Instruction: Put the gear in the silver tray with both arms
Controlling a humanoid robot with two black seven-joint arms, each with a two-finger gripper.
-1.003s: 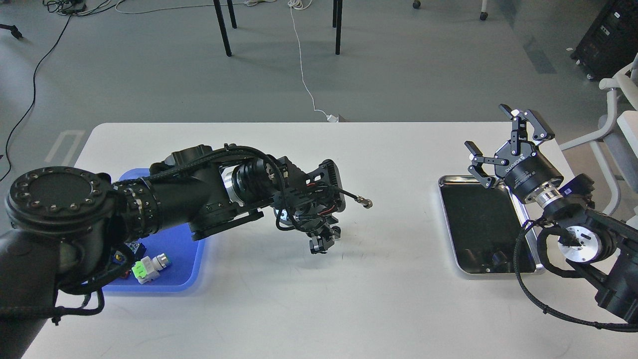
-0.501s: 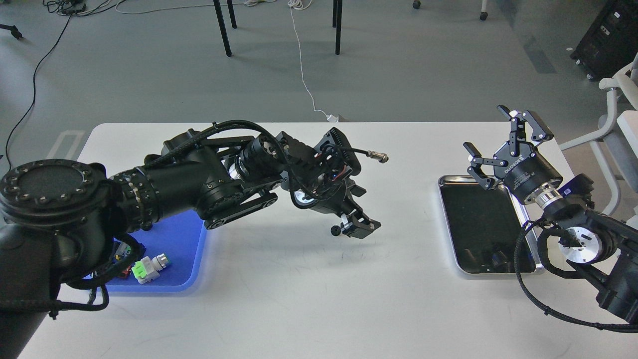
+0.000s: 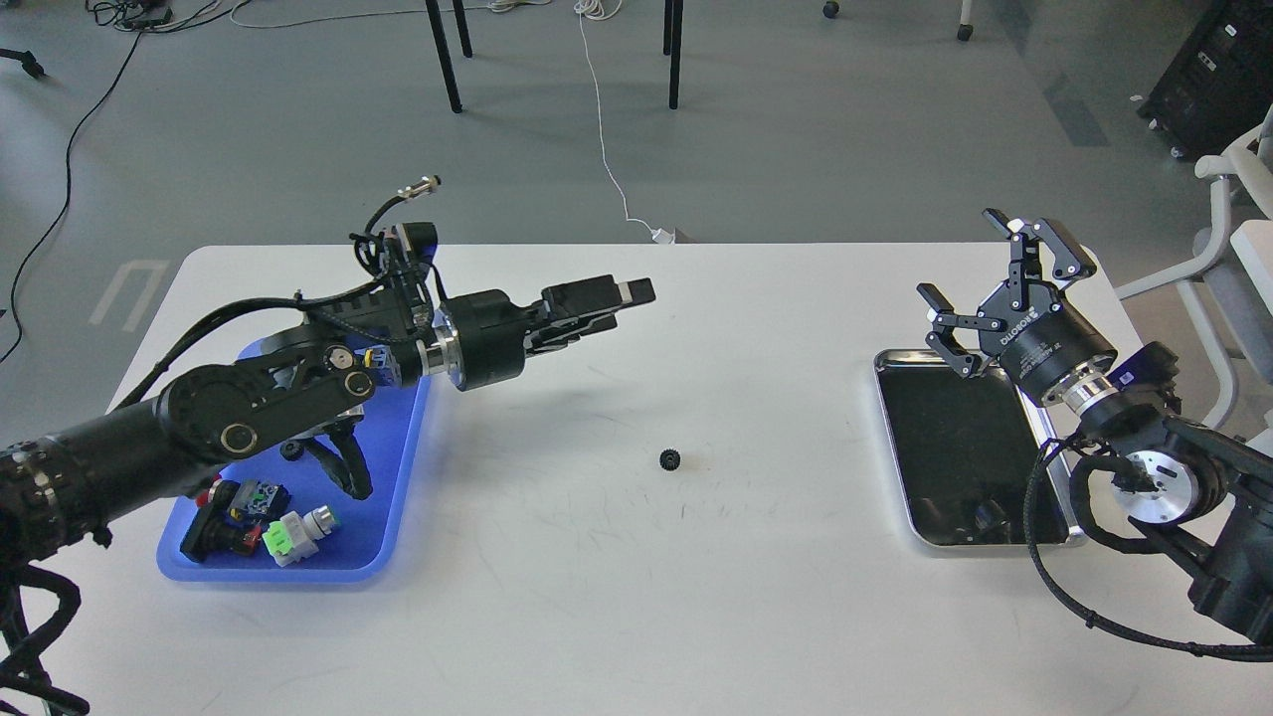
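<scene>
Left of the silver tray [image 3: 1047, 430], well apart, your gear [image 3: 670, 458] lies bare on the table [image 3: 696, 597] — within both arms' reach. Left claw [image 3: 622, 296] looks closed, empty; right claw [image 3: 985, 288] spread — likely ready to grasp.

Gear [image 3: 670, 458] on table [image 3: 617, 597] between plastic tray [image 3: 398, 477] at left, silver tray [image 3: 1044, 438] at right

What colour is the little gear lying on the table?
Black. The gear shows in the head view, alone on the white table.
</scene>
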